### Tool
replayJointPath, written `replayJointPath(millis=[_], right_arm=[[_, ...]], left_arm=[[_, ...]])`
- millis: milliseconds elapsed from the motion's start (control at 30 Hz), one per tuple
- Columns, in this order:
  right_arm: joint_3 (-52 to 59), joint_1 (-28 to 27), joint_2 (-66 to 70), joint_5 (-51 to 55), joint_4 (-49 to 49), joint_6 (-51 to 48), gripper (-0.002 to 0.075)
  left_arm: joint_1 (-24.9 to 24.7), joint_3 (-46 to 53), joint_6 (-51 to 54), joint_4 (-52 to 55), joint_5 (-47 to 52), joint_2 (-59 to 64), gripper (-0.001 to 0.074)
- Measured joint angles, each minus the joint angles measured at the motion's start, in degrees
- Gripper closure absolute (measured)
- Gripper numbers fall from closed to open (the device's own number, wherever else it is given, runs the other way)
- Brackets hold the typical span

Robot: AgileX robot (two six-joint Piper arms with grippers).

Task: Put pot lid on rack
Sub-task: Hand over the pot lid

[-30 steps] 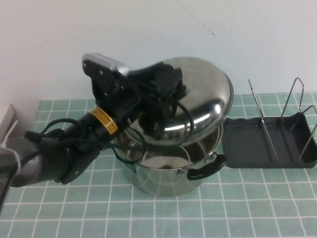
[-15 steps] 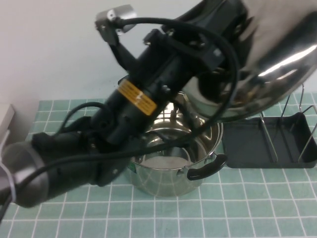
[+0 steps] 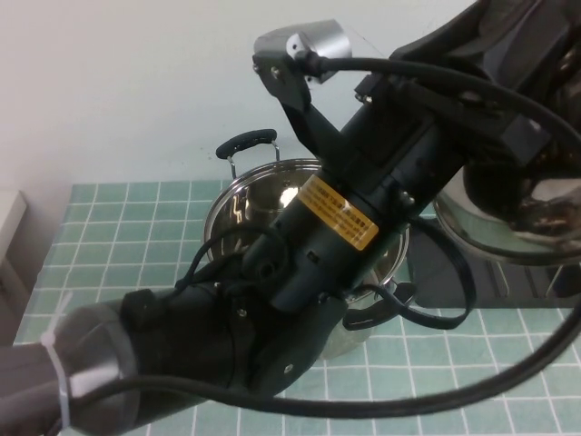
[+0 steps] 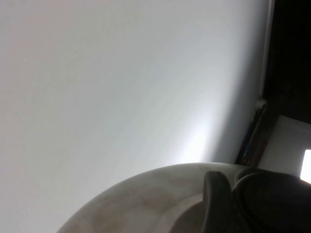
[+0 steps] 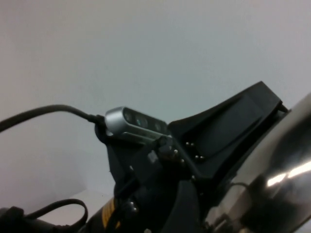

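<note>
My left gripper (image 3: pixel 534 109) is raised high at the right, close to the camera, and is shut on the pot lid's black knob (image 4: pixel 272 204). The shiny steel pot lid (image 3: pixel 495 227) hangs tilted in the air to the right of the pot, over the rack's side. In the left wrist view a finger (image 4: pixel 216 204) presses beside the knob on the lid's dome (image 4: pixel 146 204). The lid also shows in the right wrist view (image 5: pixel 279 167). The rack (image 3: pixel 531 283) shows only as a dark strip of tray under the lid; its wire loops are hidden. My right gripper is out of view.
The open steel pot (image 3: pixel 263 195) with black handles (image 3: pixel 245 141) stands mid-table on the green checked cloth (image 3: pixel 118 236). My left arm (image 3: pixel 300 272) fills much of the high view and hides the pot's right half. A white wall stands behind.
My left arm has lifted the lid up off the pot and carried it right, toward the rack. The arm now sits much closer to the high camera and hides part of the rack.
</note>
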Motion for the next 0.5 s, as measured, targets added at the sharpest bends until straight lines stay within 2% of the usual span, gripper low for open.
replayJointPath(millis=[133, 233, 400, 500], right_arm=[[0.0, 0.0, 2.5, 0.0, 0.2, 0.0, 0.0235], [0.0, 0.0, 3.5, 0.6, 0.7, 0.0, 0.0357], [0.0, 0.1, 4.9, 2.0, 0.9, -0.1, 0.0612], [0.0, 0.1, 5.2, 2.1, 0.9, -0.9, 0.0615]], left_arm=[[-0.2, 0.0, 0.9, 1.7, 0.0, 0.0, 0.0408], [-0.2, 0.0, 1.2, 2.7, 0.3, 0.0, 0.0409], [0.2, -0.2, 0.7, 4.9, 2.6, 0.2, 0.0406], [0.2, -0.4, -0.8, 5.1, 4.9, 0.2, 0.0405]])
